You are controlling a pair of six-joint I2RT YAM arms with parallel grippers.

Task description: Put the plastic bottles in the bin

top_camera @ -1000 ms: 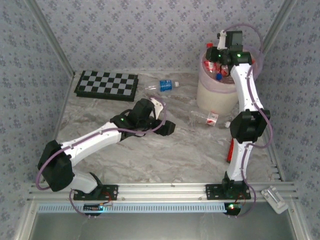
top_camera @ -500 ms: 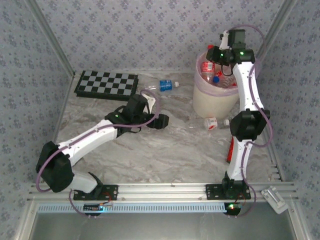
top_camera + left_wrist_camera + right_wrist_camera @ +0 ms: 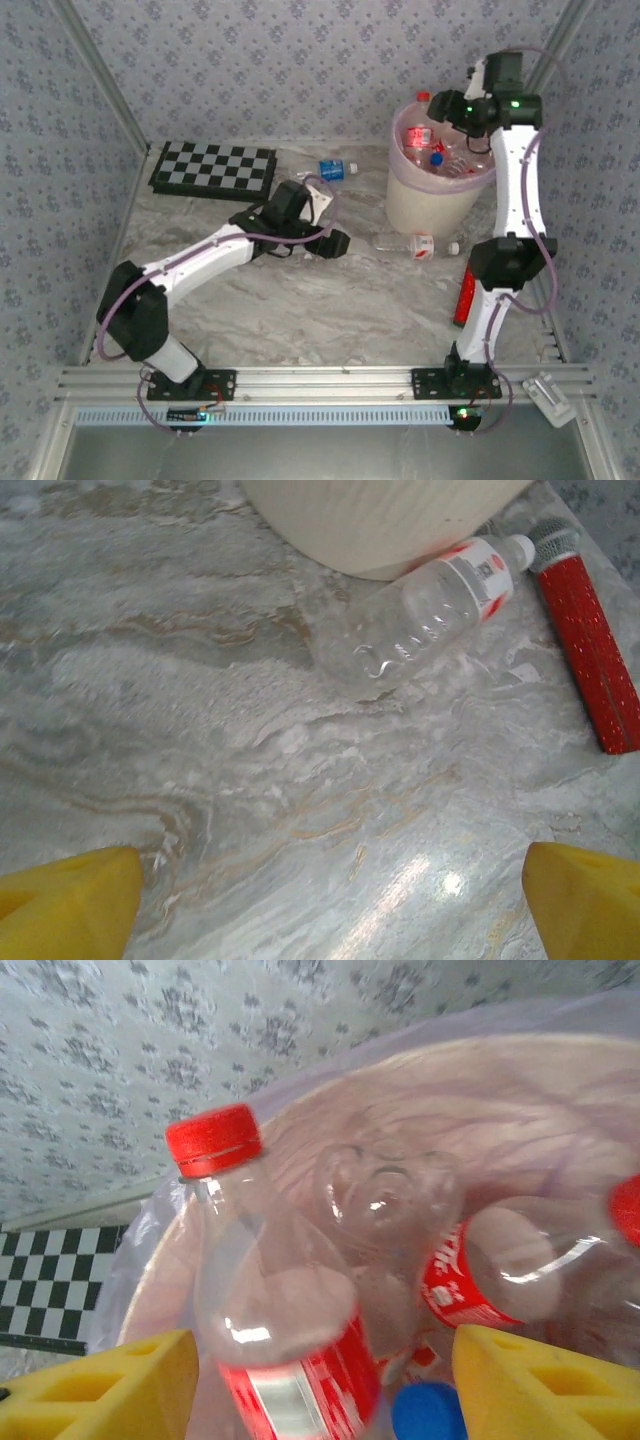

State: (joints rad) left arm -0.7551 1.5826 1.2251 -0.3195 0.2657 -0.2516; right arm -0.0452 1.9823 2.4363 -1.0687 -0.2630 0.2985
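Observation:
The cream bin [image 3: 432, 200] with a pink liner stands at the back right and holds several plastic bottles [image 3: 440, 155]. My right gripper [image 3: 458, 106] hovers over its rim, open. A red-capped bottle [image 3: 275, 1290] sits loose and blurred between the yellow fingertips [image 3: 130, 1385], touching neither, above other bottles [image 3: 500, 1275] in the liner. A red-labelled, white-capped bottle [image 3: 408, 242] lies on the table in front of the bin [image 3: 380, 520]. My left gripper [image 3: 335, 243] is open just left of that bottle [image 3: 420, 625], nothing between its fingers. A blue-labelled bottle [image 3: 335, 170] lies farther back.
A red glitter tube [image 3: 466, 295] lies beside the right arm, right of the loose bottle; the same tube [image 3: 590, 650] appears in the left wrist view. A checkerboard [image 3: 213, 170] sits at the back left. Patterned walls close in the table.
My right gripper has opened over the bin and let go of the red-capped bottle, drifting right. My left gripper has stayed near the bottle on the table.

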